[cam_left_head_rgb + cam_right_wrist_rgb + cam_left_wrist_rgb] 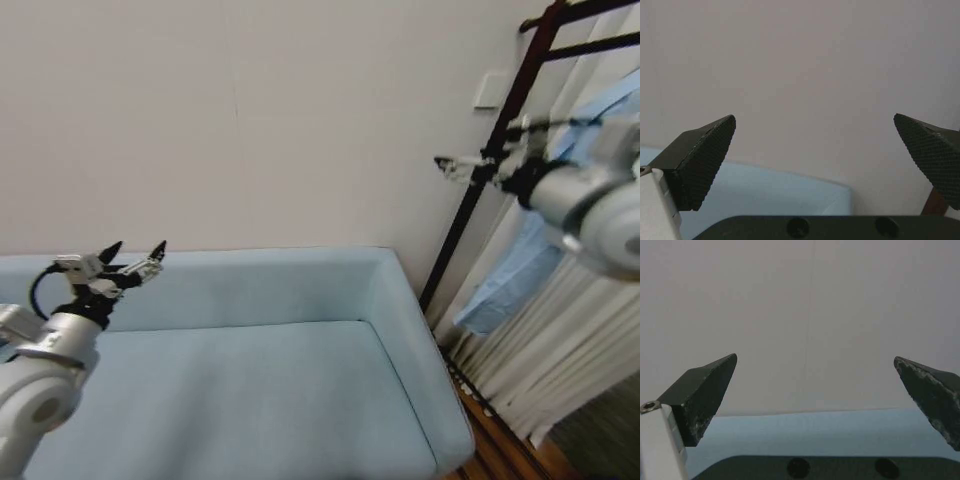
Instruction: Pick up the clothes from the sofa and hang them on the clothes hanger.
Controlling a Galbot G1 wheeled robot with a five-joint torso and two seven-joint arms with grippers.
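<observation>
The light-blue sofa (250,390) stood with its back against the pale wall (250,120). Its seat was a smooth surface bounded by the backrest and by the arm at the sofa's right end. Just beyond that arm a dark clothes rack (470,215) rose, its post slanting up across the head view to a crossbar. A light-blue garment (510,270) hung from the rack, its lower edge near the sofa's arm. Beside the sofa's front corner at that end lay a strip of wooden floor (500,450), with white pleated fabric (540,350) hanging down toward it.
</observation>
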